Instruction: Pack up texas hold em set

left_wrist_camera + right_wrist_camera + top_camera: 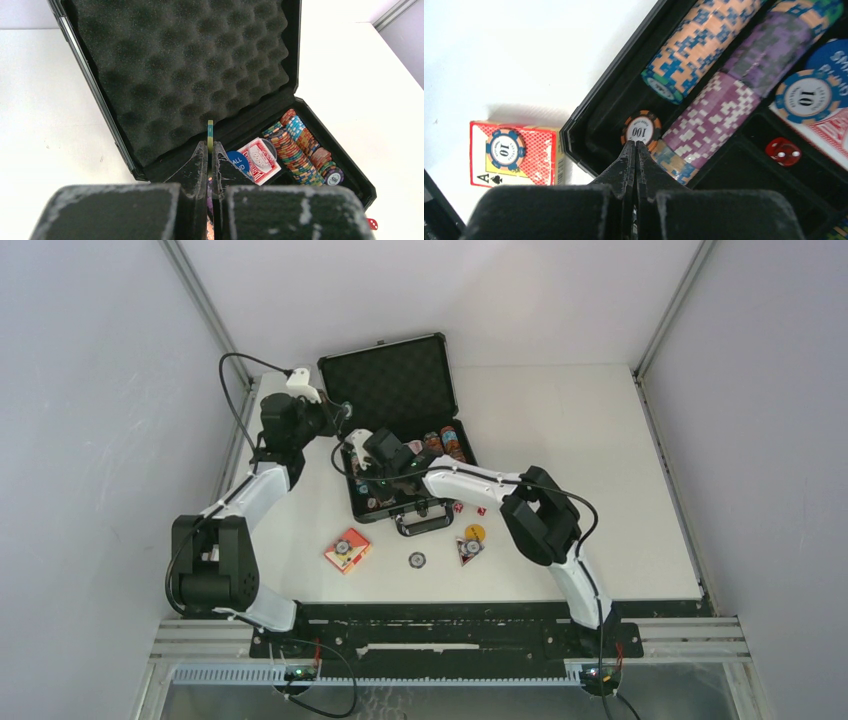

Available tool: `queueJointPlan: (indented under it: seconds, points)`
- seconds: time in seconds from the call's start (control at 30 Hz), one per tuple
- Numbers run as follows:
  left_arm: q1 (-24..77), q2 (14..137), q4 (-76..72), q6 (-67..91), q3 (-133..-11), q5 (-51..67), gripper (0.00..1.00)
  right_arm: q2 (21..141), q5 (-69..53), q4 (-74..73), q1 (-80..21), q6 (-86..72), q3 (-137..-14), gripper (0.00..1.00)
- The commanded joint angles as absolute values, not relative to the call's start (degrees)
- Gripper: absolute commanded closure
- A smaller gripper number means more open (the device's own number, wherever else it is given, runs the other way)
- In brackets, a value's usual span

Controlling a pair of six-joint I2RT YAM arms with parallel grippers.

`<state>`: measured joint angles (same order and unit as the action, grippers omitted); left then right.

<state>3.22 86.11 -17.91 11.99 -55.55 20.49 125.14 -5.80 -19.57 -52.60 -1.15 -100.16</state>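
Note:
The black briefcase [440, 380] lies open at the back of the table, its foam lid [180, 65] leaning back. Its tray holds rows of multicoloured poker chips [295, 150], a red card box [259, 160], a blue button [237, 161] and a red die [783, 151]. My left gripper [210, 146] hovers over the tray's rear edge, shut on a poker chip [210, 129] held edge-on. My right gripper [634, 144] is shut with nothing in it, its tips right at an orange 100 chip [640, 130] lying in the tray's left channel beside purple chip rows [714, 117].
On the table in front of the case lie a second red card box [347, 550] with a blue chip on it, a loose chip [417, 560], a yellow button [474, 533], a chip on a red piece [468, 549] and two red dice [458, 507]. The case handle [425, 522] faces me.

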Motion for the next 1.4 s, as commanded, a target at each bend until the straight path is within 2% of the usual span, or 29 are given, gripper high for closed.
queueJointPlan:
  seconds: [0.0,0.4,0.73,0.83,1.0,1.03,1.2,1.27,1.37]
  points:
    - [3.4,84.7,-20.3,11.1,-55.5,20.1,1.00,126.2,-8.2,-21.7,-53.0,-0.2,-99.9,1.00]
    - [3.4,84.6,-20.2,10.9,-55.4,19.6,1.00,130.8,-9.1,-24.3,-53.2,0.0,-102.8,1.00]
    - [3.4,84.5,-20.0,10.7,-55.4,19.2,1.00,136.1,-8.0,-26.4,-51.2,-0.9,-112.5,1.00]
    - [3.4,84.6,-20.0,10.6,-55.4,19.2,1.00,134.8,-7.4,-26.5,-50.9,-0.8,-113.0,1.00]
    - [3.4,84.4,-20.1,10.7,-55.4,19.3,1.00,127.6,-6.7,-22.5,-50.8,-1.0,-107.0,1.00]
    - [3.4,84.4,-20.2,10.8,-55.4,19.5,1.00,126.0,-6.8,-21.8,-50.8,-1.2,-105.7,0.97]
    - [3.4,84.4,-20.4,11.1,-55.4,19.7,1.00,124.0,-7.4,-22.4,-51.0,-1.4,-103.6,0.68]
    - [3.4,84.3,-20.5,11.1,-55.3,19.7,1.00,124.1,-7.3,-23.2,-51.1,-1.5,-103.5,0.64]
    - [3.4,84.1,-20.5,11.1,-55.2,19.6,1.00,124.4,-7.6,-24.7,-51.5,-1.5,-103.7,0.64]
